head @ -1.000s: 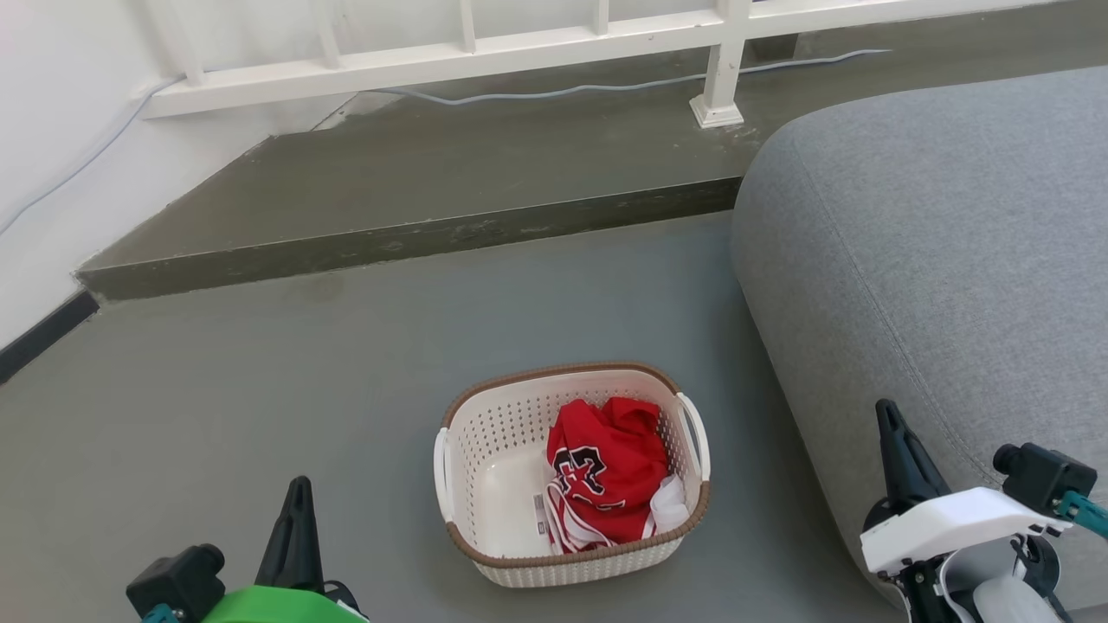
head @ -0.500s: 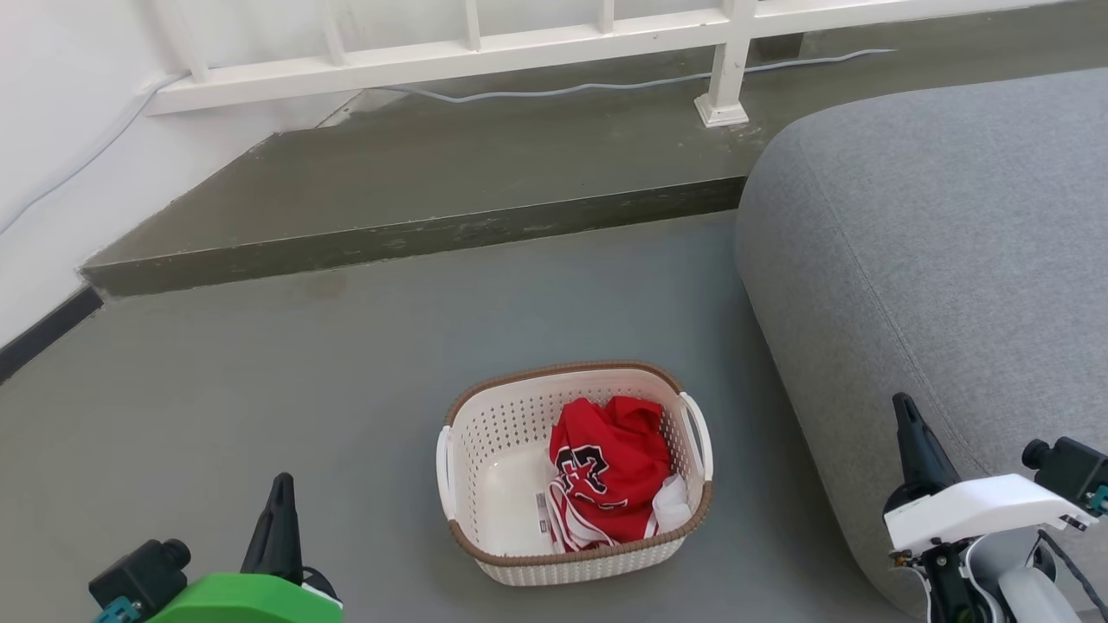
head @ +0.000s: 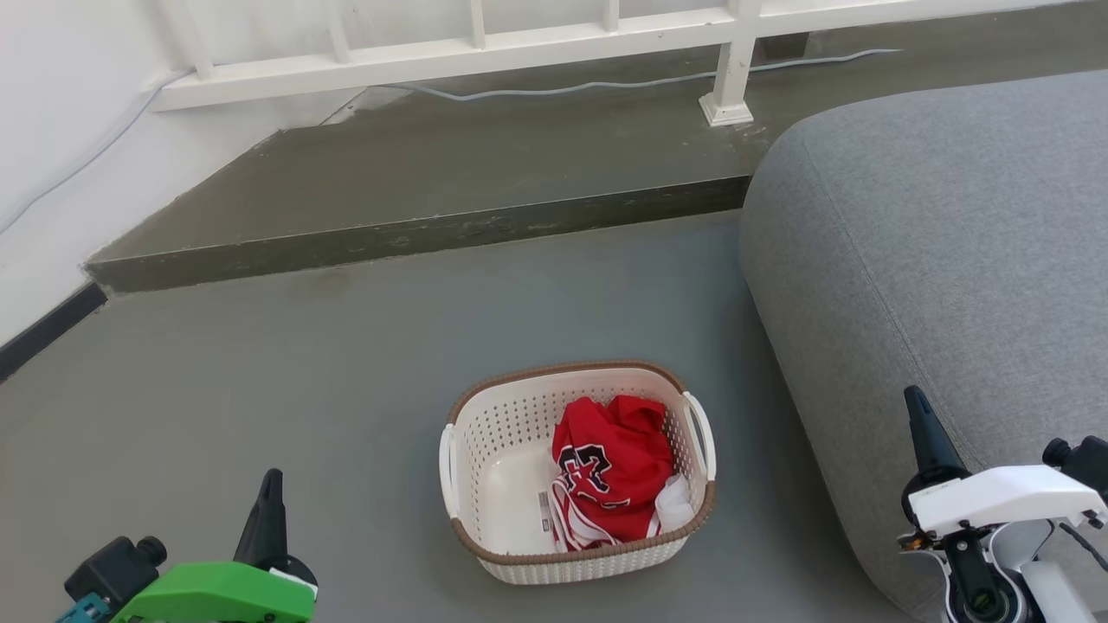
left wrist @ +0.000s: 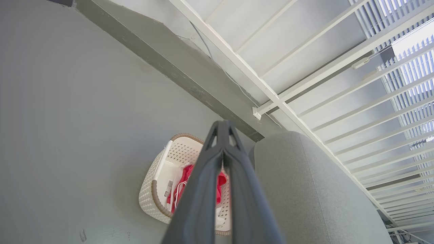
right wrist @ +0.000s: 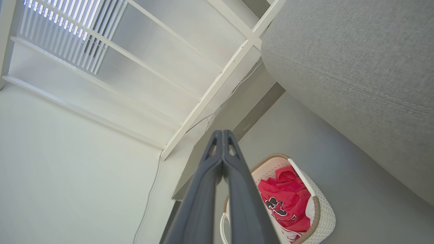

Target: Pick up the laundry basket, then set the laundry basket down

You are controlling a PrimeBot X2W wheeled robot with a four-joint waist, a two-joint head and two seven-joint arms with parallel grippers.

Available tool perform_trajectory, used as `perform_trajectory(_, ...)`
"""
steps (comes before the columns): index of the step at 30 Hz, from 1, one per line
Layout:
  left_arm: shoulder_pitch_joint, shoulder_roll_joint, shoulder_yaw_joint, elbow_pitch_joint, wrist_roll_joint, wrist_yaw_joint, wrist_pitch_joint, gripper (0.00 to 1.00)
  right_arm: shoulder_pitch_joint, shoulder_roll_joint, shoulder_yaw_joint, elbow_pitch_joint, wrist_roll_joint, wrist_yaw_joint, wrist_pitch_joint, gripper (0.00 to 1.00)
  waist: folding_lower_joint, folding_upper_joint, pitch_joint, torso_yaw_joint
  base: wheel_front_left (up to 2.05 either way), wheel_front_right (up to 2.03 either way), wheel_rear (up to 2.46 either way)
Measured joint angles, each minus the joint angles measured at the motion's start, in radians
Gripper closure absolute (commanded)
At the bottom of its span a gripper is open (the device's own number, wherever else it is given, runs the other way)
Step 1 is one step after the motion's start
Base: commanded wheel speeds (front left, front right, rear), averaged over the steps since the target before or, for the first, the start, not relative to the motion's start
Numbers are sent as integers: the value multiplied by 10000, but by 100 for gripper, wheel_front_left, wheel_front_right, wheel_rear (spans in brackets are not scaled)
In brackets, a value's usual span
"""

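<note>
The laundry basket point(head: 511, 415) rests on the grey floor, cream-white and perforated, with a brown rim and a white handle on each side. A crumpled red jersey point(head: 616, 467) lies in its right half. My left gripper point(head: 271, 480) is shut and empty at the lower left, well clear of the basket. My right gripper point(head: 914, 400) is shut and empty at the lower right, over the sofa's edge. The left wrist view has the basket point(left wrist: 159, 189) partly behind the closed left gripper point(left wrist: 222, 123). In the right wrist view the basket point(right wrist: 322, 213) lies right of the closed right gripper point(right wrist: 222, 133).
A grey sofa point(head: 943, 251) bulks close on the basket's right. A raised concrete step point(head: 415, 234) crosses behind, with a white railing point(head: 485, 52) and a cable on it. A white wall with dark skirting point(head: 43, 329) is at left. Open floor lies left of the basket.
Both grippers have drawn back toward the picture's lower corners, the left further left, the right further right. The view has shifted slightly. The basket has stayed on the floor.
</note>
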Motion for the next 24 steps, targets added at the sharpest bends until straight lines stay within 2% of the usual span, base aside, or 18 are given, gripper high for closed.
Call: perform_trajectory(24, -538, 123, 431, 533, -3035, -568, 552, 100, -379, 159, -700, 341, 2913, 439, 614, 100, 0, 0, 27, 112, 0, 0, 0)
